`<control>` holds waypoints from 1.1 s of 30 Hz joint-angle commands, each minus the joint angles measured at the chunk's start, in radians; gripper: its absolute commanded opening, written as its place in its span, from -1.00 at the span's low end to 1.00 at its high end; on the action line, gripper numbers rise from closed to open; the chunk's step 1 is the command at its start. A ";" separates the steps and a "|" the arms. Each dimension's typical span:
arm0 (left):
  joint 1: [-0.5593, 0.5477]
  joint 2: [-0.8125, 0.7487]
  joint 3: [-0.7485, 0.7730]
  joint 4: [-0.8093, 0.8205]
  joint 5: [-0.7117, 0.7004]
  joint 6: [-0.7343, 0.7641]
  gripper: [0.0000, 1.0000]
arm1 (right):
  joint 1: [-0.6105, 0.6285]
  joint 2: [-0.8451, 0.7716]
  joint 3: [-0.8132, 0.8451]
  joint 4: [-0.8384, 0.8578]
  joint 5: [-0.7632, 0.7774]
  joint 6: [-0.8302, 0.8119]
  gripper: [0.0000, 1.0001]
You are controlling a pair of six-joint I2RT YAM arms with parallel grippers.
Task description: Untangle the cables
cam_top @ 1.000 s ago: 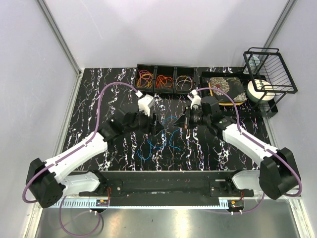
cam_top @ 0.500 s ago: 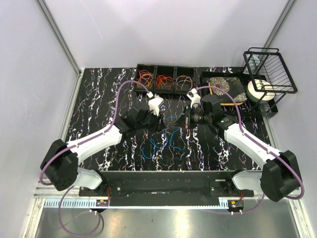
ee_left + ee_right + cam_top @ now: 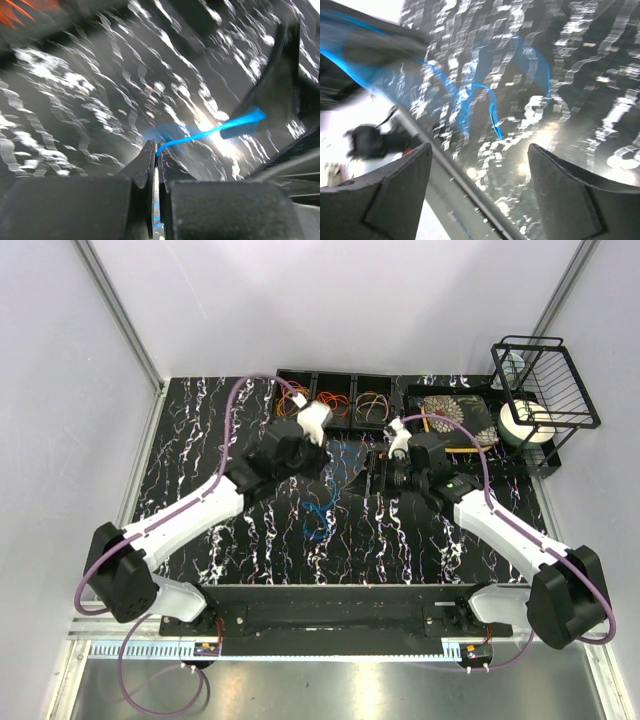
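Left gripper is seen clenched on a blue cable, which is pinched between its fingertips. From that pinch the strand is drawn out ahead and to the right of the tips, its long axis pointed at the right gripper, whose jaws are spread wide with nothing held. More blue loops are seen hanging in the air below and between both grippers. Separation is judged to depend on pulling away along that axis.

Pale walls, black marbled tabletop
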 commanded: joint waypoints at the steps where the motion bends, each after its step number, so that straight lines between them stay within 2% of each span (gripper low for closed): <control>1: 0.011 0.017 0.228 -0.122 -0.245 0.077 -1.00 | 0.003 -0.012 -0.008 -0.052 0.246 0.007 0.68; 7: 0.054 0.152 0.471 -0.214 -0.380 0.076 -1.00 | 0.003 0.030 -0.104 0.040 0.325 0.099 0.67; 11: 0.085 0.244 0.639 -0.228 -0.386 0.050 -1.00 | 0.003 0.074 -0.186 0.132 0.323 0.109 0.63; 23: 0.195 0.549 1.060 -0.225 -0.306 0.051 -1.00 | 0.003 0.195 -0.264 0.307 0.265 0.063 0.57; 33: 0.240 0.683 1.086 0.052 -0.227 0.065 -0.99 | 0.001 0.261 -0.249 0.342 0.253 0.069 0.54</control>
